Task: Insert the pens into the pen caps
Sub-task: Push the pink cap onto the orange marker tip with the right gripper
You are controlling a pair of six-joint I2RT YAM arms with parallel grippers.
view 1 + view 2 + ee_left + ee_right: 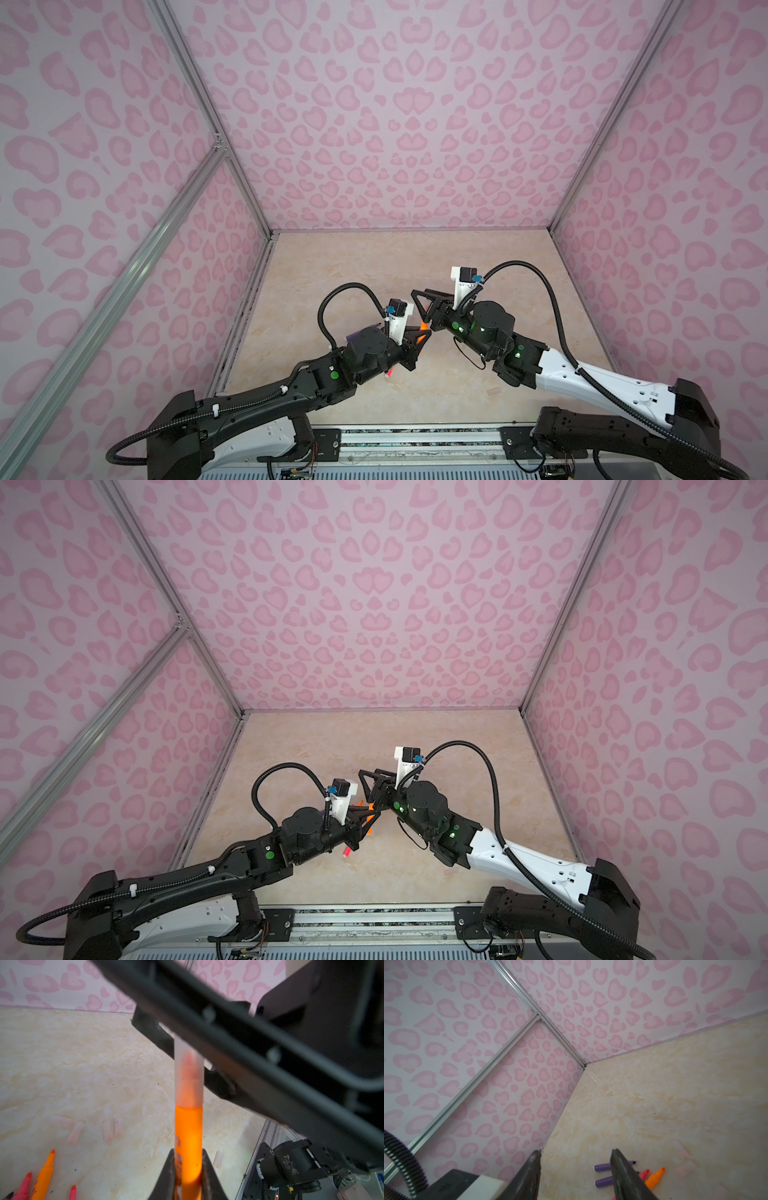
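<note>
A: Where is the orange pen [188,1136]?

B: It stands roughly upright, crosswise to the left gripper [188,1152], whose jaws are clamped on its barrel. The cap [188,1076] sits over the tip with its mouth against the orange shoulder. We can see the nib through the plastic.

A: So is it seated?

B: We'd judge it on, but we can't tell whether it is pressed fully home. The cap's far end passes behind a finger of the right gripper [576,1150], and we can't tell if they touch.

A: And that gripper's jaws?

B: In its own wrist view they stand well apart with nothing between them. Only the left one holds anything.

A: How do we do this step well?

B: We hold the left grip firm and the pen steady on its own axis. If the cap needs a last push, we close the right jaws on its far end and press straight along the pen's line. Any sideways load could cock the cap. If we back off instead, we draw the right gripper away along that same line, so no finger drags the cap off.

A: What lies around?

B: The loose caps [108,1130] lie on the table [62,1053] beneath the held pen, off to one side. The other pens [44,1172] lie further back, under the left wrist. We'd set this pen down apart from both.
</note>
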